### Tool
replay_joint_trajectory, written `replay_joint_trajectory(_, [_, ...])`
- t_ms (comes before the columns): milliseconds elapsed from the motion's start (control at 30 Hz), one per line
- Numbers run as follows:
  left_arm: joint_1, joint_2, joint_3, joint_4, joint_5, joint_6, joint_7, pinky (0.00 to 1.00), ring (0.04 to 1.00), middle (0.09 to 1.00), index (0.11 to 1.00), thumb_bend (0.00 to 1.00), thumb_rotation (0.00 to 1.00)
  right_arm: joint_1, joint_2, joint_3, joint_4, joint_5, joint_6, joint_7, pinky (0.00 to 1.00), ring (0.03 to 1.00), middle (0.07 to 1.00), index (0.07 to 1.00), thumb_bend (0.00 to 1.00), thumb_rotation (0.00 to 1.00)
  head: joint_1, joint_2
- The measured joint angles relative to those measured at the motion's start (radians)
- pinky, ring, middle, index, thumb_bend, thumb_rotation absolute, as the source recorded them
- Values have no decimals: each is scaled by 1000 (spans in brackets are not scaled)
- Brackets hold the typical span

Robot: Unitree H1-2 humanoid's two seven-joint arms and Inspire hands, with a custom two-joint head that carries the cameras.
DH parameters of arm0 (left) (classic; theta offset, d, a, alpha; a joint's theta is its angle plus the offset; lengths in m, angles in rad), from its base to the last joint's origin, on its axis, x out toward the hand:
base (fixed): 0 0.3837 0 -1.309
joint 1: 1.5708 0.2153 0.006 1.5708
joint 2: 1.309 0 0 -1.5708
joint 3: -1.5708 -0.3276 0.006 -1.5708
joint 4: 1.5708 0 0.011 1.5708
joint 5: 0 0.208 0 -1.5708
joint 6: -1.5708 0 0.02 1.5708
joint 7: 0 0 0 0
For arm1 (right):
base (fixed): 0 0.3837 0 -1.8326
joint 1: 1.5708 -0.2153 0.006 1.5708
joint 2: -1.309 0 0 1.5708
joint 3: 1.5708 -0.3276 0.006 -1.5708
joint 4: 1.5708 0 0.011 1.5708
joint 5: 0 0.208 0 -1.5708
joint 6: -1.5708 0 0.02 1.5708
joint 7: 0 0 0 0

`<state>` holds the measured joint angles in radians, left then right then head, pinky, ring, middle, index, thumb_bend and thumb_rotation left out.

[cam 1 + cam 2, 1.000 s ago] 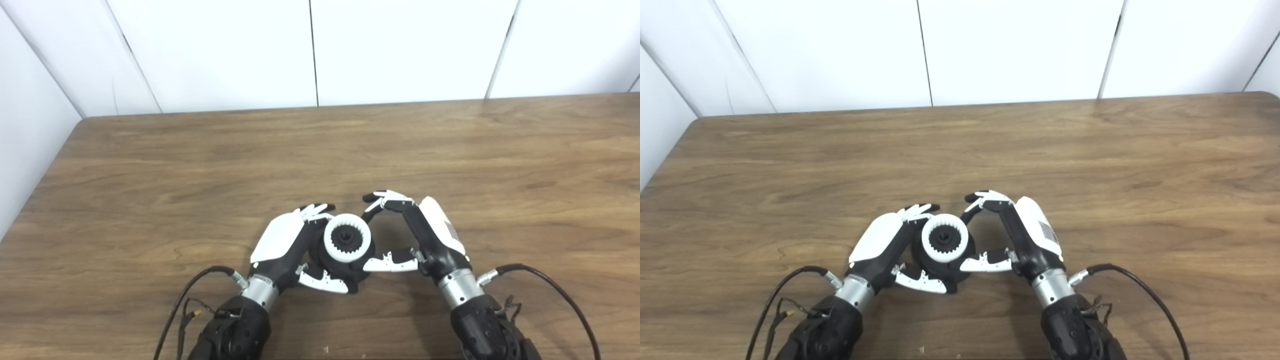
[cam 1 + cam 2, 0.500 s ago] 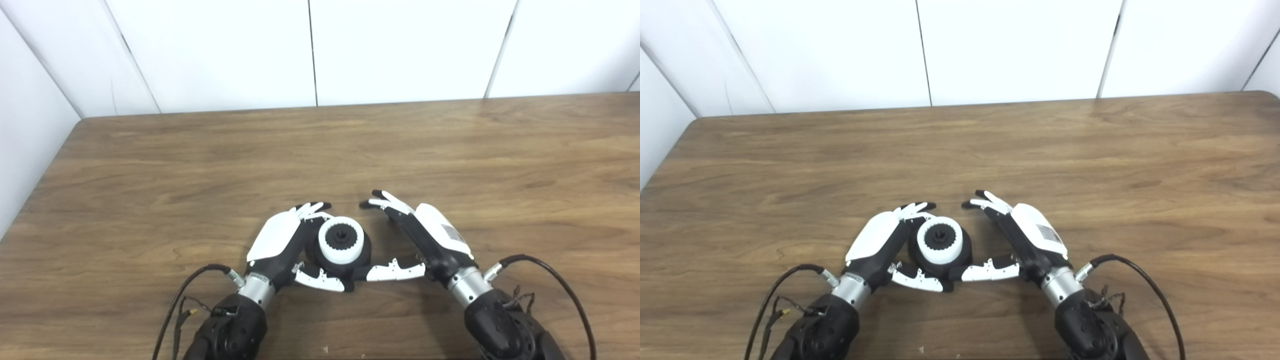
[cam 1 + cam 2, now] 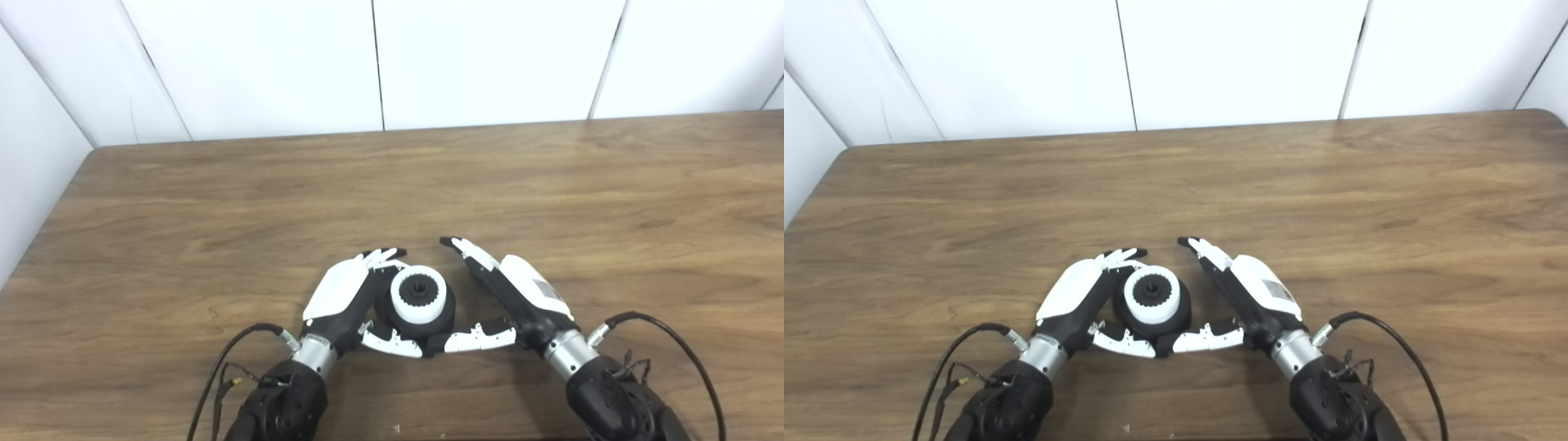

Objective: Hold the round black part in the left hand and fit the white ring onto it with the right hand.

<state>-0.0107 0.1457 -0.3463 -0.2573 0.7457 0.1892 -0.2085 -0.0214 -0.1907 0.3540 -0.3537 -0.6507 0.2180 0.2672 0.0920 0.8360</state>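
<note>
- left hand (image 3: 343, 294) wraps the round black part (image 3: 422, 321) from its 9 o'clock side, fingers at the far edge, thumb (image 3: 392, 344) at the near edge; part seems to rest on the wooden table (image 3: 551, 184), contact not clear
- white ring (image 3: 418, 295) sits on top of the black part, toothed black hub showing in its centre
- right hand (image 3: 520, 294) at the part's 3 o'clock, spread and holding nothing; fingers straight, apart from the ring; thumb tip near the part's 6 o'clock
- cables trail from both wrists
</note>
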Motion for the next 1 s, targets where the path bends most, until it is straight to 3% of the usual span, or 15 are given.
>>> replay_joint_trajectory(900, [2,3,-1,0,-2,-9,4,982,961,927,580,874,302,0,-5,-5,-3,12,-1,10,879,976,985,971,1000,571,-6,0])
replay_joint_trajectory(1000, [2,3,0,0,-4,-9,4,974,961,929,616,880,307,-1,-5,-7,-3,15,-1,11,870,970,981,964,1000,572,-8,0])
